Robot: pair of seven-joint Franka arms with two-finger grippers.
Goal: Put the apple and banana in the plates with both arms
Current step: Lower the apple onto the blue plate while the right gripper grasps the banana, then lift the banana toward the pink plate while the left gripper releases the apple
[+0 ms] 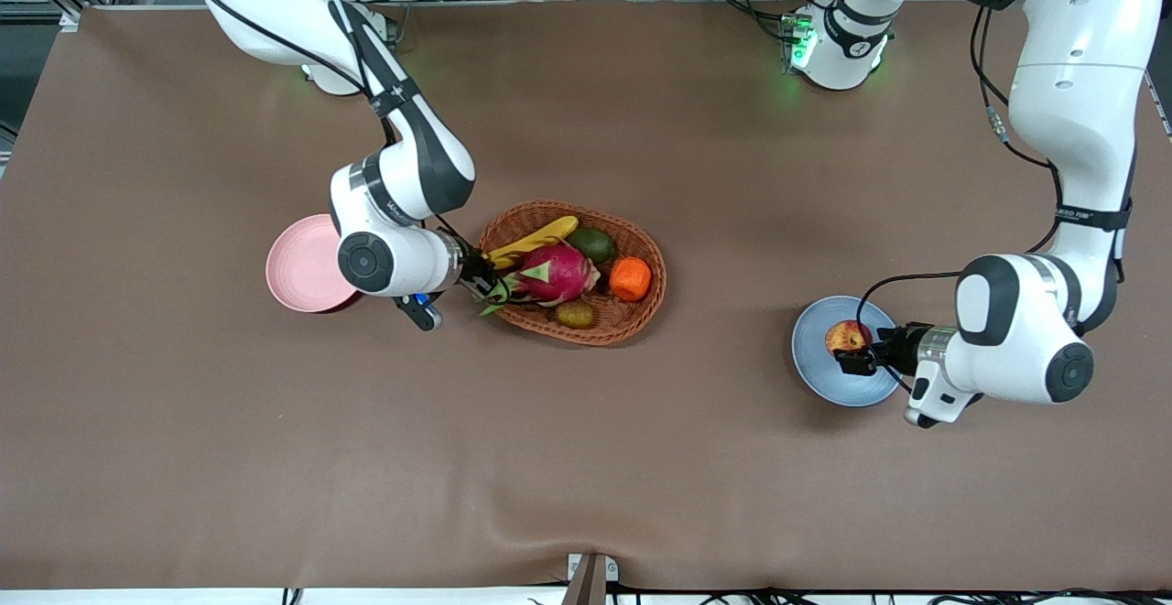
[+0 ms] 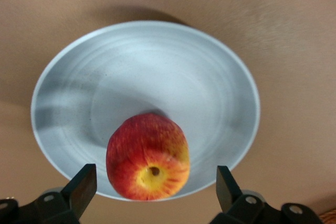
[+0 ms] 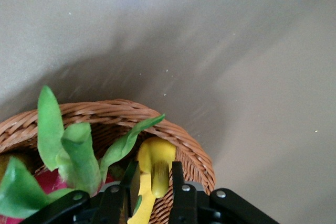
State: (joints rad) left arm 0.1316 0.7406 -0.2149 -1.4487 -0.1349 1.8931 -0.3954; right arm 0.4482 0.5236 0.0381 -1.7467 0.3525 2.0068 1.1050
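The red and yellow apple sits in the light blue plate toward the left arm's end of the table. My left gripper is open just beside it. In the left wrist view the apple rests on the plate between the spread fingers, untouched. The yellow banana lies in the wicker basket. My right gripper is closing on the banana's end at the basket rim, as seen in the right wrist view. The pink plate lies beside the right arm's wrist, partly hidden by it.
The basket also holds a pink dragon fruit, a green avocado, an orange fruit and a kiwi. The dragon fruit's green leaves lie close to my right gripper. A brown cloth covers the table.
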